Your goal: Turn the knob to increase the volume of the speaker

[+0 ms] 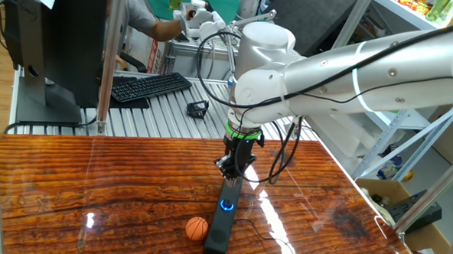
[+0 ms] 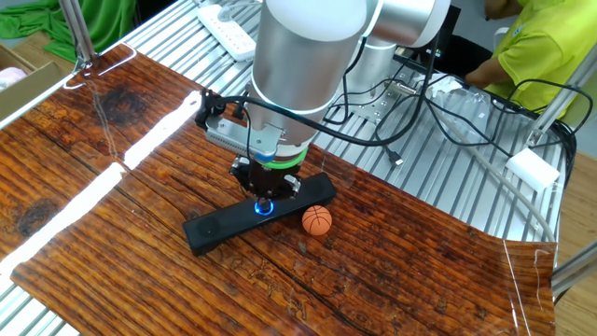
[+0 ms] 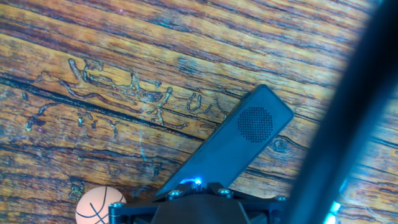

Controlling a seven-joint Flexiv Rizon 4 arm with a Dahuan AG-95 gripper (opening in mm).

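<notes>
Fingers (image 2: 266, 198) clenched, pointing down at knob (image 2: 265, 207) on speaker (image 2: 219, 228); grasp on knob unclear. Orange ball (image 2: 317, 219) just beside speaker on worktop (image 2: 112, 187).

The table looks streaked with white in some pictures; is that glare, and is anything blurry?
Yes, glare: one fixed view shows small bright patches on the table; the other fixed view shows long white streaks. In the hand view a dark blurred band, too close to focus, crosses the right; the speaker stays sharp.
</notes>
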